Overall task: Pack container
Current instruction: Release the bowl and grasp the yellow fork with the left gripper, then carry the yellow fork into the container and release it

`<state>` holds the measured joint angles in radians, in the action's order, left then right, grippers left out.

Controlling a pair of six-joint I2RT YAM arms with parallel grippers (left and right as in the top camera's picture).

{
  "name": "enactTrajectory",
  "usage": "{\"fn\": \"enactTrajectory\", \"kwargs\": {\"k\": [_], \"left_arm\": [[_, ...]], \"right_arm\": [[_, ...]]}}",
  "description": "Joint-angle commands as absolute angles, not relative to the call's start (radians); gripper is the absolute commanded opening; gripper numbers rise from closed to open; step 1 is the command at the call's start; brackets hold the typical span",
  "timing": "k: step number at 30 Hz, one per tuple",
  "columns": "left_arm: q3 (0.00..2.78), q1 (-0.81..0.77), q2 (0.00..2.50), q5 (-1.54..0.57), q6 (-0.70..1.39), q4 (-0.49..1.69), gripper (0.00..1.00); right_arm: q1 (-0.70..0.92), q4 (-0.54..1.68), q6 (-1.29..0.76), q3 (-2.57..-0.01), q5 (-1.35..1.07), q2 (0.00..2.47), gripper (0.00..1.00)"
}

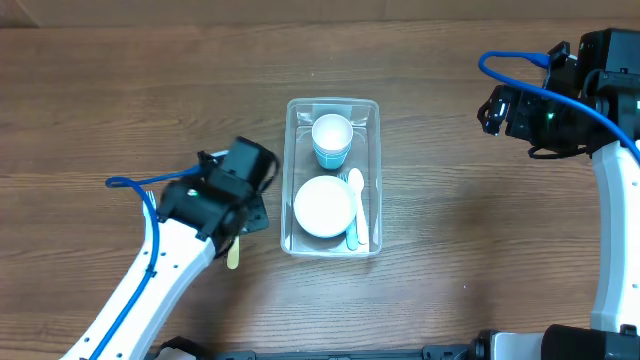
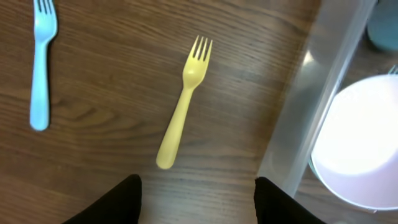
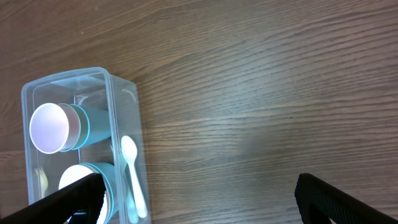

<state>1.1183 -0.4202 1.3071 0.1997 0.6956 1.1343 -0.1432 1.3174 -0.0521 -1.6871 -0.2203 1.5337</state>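
Bench [image 1: 120, 110]: brown wood-grain top, matte, fills every view edge to edge. Overhead view: grain runs side to side, darker streaks between lighter bands. Left wrist view: grain finer and wavy, oval swirl in pattern at left. Light soft and even, from above. Right wrist view: pale sheen across middle of wood. Shadows faint, blurred edges.

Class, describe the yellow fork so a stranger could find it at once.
Start at the clear container in the middle of the wooden table. On the bare wood beside it, below the left hand, lie two forks. It is the yellow fork, nearer the container; the blue fork lies farther off.
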Motion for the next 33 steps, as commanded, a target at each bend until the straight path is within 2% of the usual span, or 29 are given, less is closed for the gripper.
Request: {"fn": "enactTrajectory", "kwargs": {"k": [1, 9, 12, 16, 23, 26, 29, 31, 33], "left_arm": [[1.074, -0.322, 1.290, 0.083, 0.523, 1.090, 0.57], [0.835, -0.232, 1.296, -0.038, 0.395, 0.831, 0.60], [0.782, -0.232, 1.306, -0.008, 0.387, 0.780, 0.61], [0.726, -0.232, 1.341, 0.036, 0.362, 0.711, 0.69], [0.722, -0.229, 1.484, 0.058, 0.332, 0.636, 0.67], [0.722, -0.229, 1.548, 0.059, 0.328, 0.607, 0.57], [0.722, -0.229, 1.589, 0.059, 0.328, 0.583, 0.56], [0.723, -0.229, 1.595, 0.058, 0.328, 0.582, 0.37], [0.727, -0.229, 1.594, 0.058, 0.328, 0.583, 0.24]], "right_arm": [[-0.146, 1.312, -0.053, -1.709, -0.218, 1.528, 1.00], [-0.146, 1.312, -0.053, -1.709, -0.218, 1.528, 1.00], [-0.146, 1.312, -0.053, -1.709, -0.218, 1.528, 1.00], [-0.146, 1.312, -0.053, -1.709, -0.218, 1.528, 1.00], [-0.146, 1.312, -0.053, -1.709, -0.218, 1.528, 1.00], [-0.146, 1.312, -0.053, -1.709, -0.218, 1.528, 1.00], [-0.146, 1.312, -0.053, -1.709, -0.218, 1.528, 1.00], [-0.146, 1.312, -0.053, -1.709, -0.218, 1.528, 1.00], [-0.146, 1.312, -0.053, -1.709, -0.218, 1.528, 1.00]]}}
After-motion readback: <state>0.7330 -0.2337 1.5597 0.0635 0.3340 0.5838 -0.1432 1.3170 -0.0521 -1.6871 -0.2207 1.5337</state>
